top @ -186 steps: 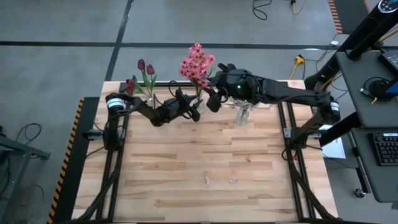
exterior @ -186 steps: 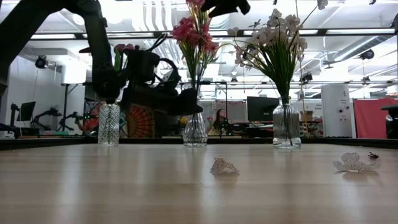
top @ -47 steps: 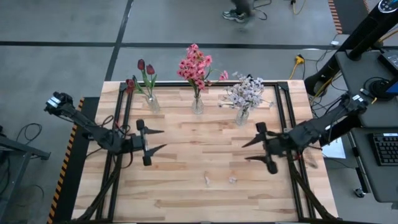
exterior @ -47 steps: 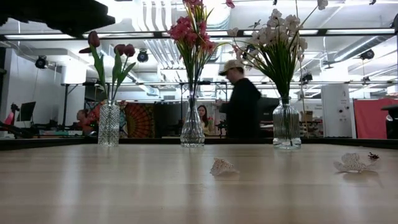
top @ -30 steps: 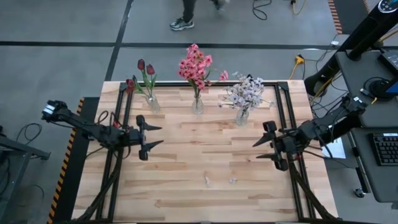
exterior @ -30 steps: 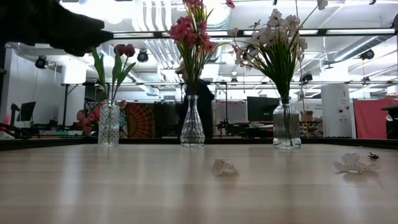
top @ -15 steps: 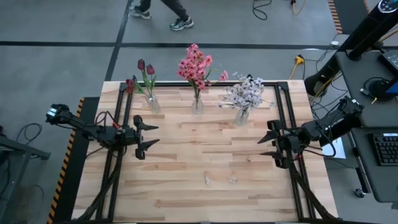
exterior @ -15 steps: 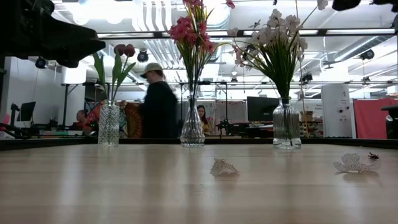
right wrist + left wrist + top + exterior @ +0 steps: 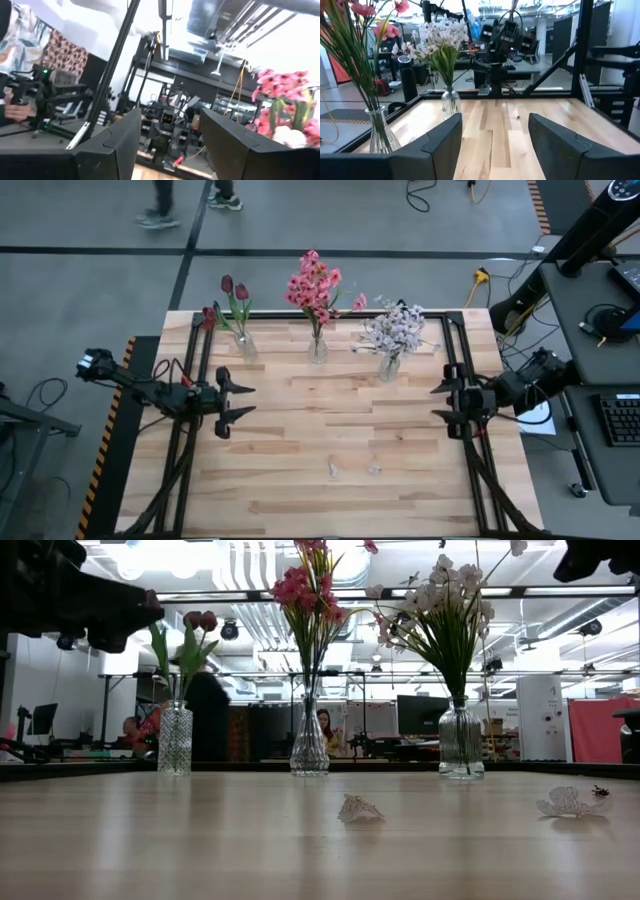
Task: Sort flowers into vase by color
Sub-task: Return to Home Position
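I worked in a robotics lab in an open industrial hall. My wooden surface [image 9: 330, 440] sat in a black metal frame [image 9: 446, 345] on grey concrete floor [image 9: 90, 290] marked with dark tape lines [image 9: 300, 250] and a hazard stripe [image 9: 104, 438], with loose cables [image 9: 418, 194] lying about. A keyboard [image 9: 620, 418] waited on a desk alongside. Beyond were ceiling ducts [image 9: 250, 580], strip lights [image 9: 560, 590] and monitors [image 9: 420, 712].

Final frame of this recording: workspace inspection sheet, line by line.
Surface: wooden table, planked.
Job's things: red tulips, pink flowers, white flowers, one colour per glass vase, along the far edge.
Clutter: two pale scraps near the front middle.
Grippers: left gripper open, empty, at left edge; right gripper open, empty, at right edge.
Cables: yellow cable and black cable on the floor.
Surroundings: a person's legs beyond the table; keyboard desk at right.
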Tool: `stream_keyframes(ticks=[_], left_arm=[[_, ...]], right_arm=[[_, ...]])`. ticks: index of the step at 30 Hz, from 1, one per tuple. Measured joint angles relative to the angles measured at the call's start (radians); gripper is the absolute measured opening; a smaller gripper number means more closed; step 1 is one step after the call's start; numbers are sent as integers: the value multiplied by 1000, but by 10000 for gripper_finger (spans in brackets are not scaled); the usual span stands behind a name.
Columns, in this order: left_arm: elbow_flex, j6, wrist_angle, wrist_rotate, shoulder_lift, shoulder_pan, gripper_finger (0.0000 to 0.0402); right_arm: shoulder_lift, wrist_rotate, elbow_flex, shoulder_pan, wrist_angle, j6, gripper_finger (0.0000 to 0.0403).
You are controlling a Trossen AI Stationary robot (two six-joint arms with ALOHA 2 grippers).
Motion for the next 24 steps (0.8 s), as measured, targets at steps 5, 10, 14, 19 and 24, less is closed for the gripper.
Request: stream_keyframes(ticks=[5,10,14,19,24], left_arm=[[0,27,-30,35,-12,0,196],[0,43,-102,98,-24,1,165],[-1,31,-157,97,-35,2,128],[-1,-39,-159,66,-33,1,82],[3,-54,-182,-8,-33,1,61]], right_arm=[[-43,25,-28,0,-12,-25,196],[-37,55,-31,0,-47,-30,196],[-38,59,-31,0,-122,-40,196],[-24,51,-31,0,-142,-65,196],[-23,52,-31,0,-171,-103,196]])
